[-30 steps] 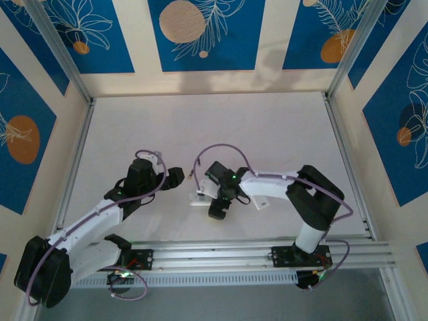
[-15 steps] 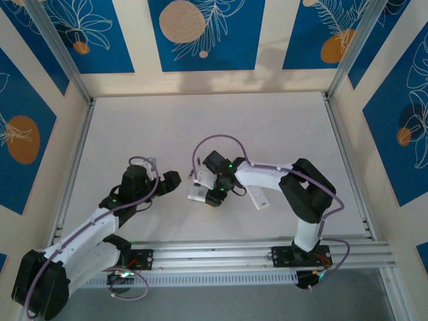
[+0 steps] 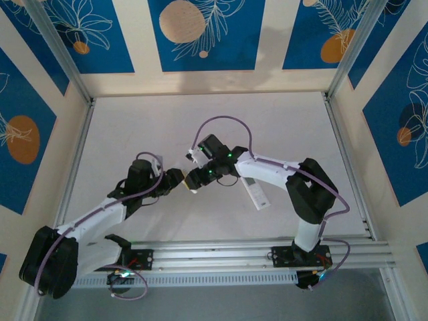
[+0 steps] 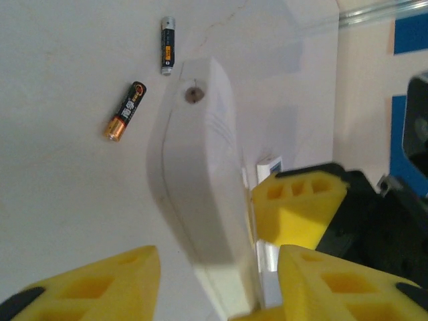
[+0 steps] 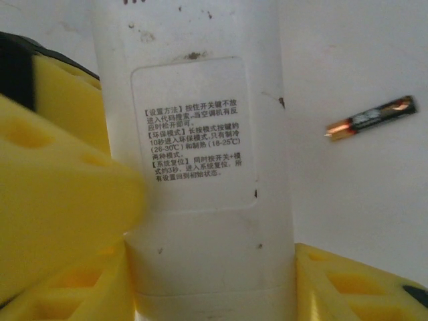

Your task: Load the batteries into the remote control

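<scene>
A: Around the remote (image 5: pixel 200 154), what are the right fingers (image 5: pixel 60 200) doing?
B: Clamped on it. And the left fingers (image 4: pixel 100 281) straddle it; gripped or not, I can't tell.
A: And the batteries (image 4: pixel 125 110)?
B: Two lie on the worktop (image 4: pixel 53 67), near the remote.

lt: bright, even, from above | shdws: soft on table (image 3: pixel 281 127) | wrist cams: pincer pads (image 5: pixel 60 200) blurred close-up

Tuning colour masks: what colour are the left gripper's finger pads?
Yellow pads, clearest in the left wrist view.
</scene>
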Controlling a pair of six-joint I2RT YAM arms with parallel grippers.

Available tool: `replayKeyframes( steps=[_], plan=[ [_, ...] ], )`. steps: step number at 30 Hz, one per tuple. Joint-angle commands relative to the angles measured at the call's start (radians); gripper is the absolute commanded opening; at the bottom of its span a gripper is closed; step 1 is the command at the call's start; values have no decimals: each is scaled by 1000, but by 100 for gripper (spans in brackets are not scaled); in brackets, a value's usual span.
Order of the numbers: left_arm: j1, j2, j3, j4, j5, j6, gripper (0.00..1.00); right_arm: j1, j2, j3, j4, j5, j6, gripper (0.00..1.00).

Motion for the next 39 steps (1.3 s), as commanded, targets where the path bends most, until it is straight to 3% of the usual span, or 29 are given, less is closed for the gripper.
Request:
replayKeyframes(
  steps=[1,6,10,13,17,20,22,29,33,39],
  plan=[
    [10,-3,28,33,16,-27,38,27,-23,29,51,-79,101,52],
    [10,-32,55,-51,-36,-32,15,38,-6,44,54,-94,164,54],
    [20,-44,191,-361,-148,80,9,24,-50,52,44,-70,179,80],
    [23,21,397,-682,-364,371,7,-35,-130,8,36,21,200,87],
    [24,340,791,-1121,-815,708,3,-123,-160,-28,-19,125,208,88],
    [25,550,958,-1213,-1078,795,0,-184,-133,11,-116,122,228,87],
    [28,660,1044,-1209,-1165,830,0,-205,-138,9,-148,112,224,87],
    [36,1068,1368,-1233,-1294,891,0,-213,-319,-139,-160,166,225,87],
    [42,1208,1469,-1205,-1274,919,2,-229,-434,-229,-164,204,236,87],
    [48,1349,1608,-1209,-1184,917,14,-323,-547,-295,-226,210,307,87]
  ],
)
